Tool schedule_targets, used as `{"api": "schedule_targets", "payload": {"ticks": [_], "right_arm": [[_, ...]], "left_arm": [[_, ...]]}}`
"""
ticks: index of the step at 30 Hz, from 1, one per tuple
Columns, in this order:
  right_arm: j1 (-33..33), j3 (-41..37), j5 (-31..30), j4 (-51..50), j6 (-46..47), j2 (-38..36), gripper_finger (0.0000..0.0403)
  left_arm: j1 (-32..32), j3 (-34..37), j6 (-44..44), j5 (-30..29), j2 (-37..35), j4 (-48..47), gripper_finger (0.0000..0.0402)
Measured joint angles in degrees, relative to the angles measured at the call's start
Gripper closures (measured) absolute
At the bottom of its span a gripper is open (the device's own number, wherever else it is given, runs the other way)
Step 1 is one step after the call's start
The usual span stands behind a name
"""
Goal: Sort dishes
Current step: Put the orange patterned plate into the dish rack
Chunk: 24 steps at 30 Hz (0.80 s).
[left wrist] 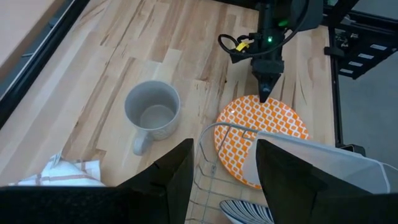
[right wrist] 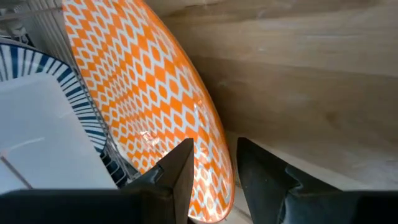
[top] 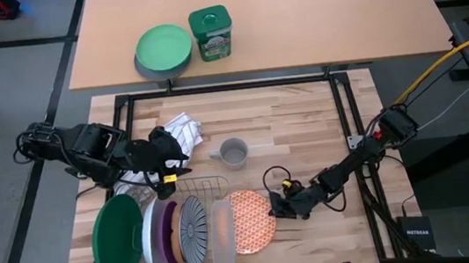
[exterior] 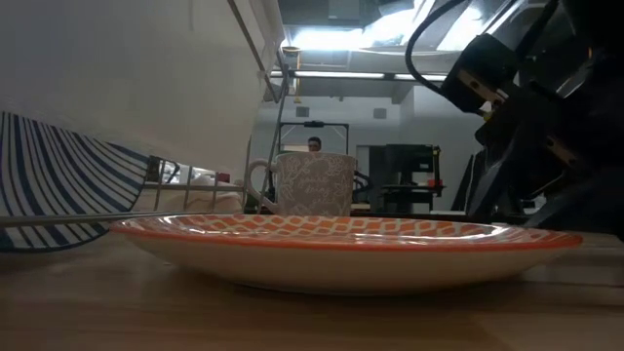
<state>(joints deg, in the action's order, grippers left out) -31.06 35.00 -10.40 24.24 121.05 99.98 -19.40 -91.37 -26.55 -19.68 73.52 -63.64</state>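
The orange patterned plate (top: 249, 223) (left wrist: 261, 137) lies flat on the wooden table, right beside the wire dish rack (top: 210, 185). In the rack stand a dark green plate (top: 116, 238), a white one (top: 151, 234), a purple one (top: 172, 232) and a blue-and-white striped one (top: 193, 232) (right wrist: 25, 59). A pale rectangular tray (top: 222, 235) leans at the rack's right end. My right gripper (top: 276, 208) (right wrist: 214, 180) is part open at the orange plate's right rim. My left gripper (top: 169, 179) (left wrist: 227, 180) hovers open above the rack's far side, holding nothing. My right gripper has the orange plate's rim (right wrist: 225, 177) at its right edge between its two fingers, one finger (right wrist: 177, 174) over the patterned top face, the other outside and below the rim. The fingers slant down from the table's right. The plate stays level, its underside (exterior: 341, 278) on the table.
A grey mug (top: 234, 154) (left wrist: 152, 112) stands on the table beyond the orange plate. A striped cloth (top: 183, 130) lies left of it. On the far table are a light green plate on a grey bowl (top: 163, 49) and a green tin (top: 211, 33).
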Motion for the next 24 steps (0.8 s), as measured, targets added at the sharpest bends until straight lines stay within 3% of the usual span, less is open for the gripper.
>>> {"api": "schedule_targets", "payload": {"ticks": [24], "right_arm": [[-0.1, 8.8, -1.1, -1.2, -3.1, 5.2, 0.0287]], "left_arm": [[0.0, 0.0, 0.1, 0.0, 0.0, 0.0, 0.0239]]}}
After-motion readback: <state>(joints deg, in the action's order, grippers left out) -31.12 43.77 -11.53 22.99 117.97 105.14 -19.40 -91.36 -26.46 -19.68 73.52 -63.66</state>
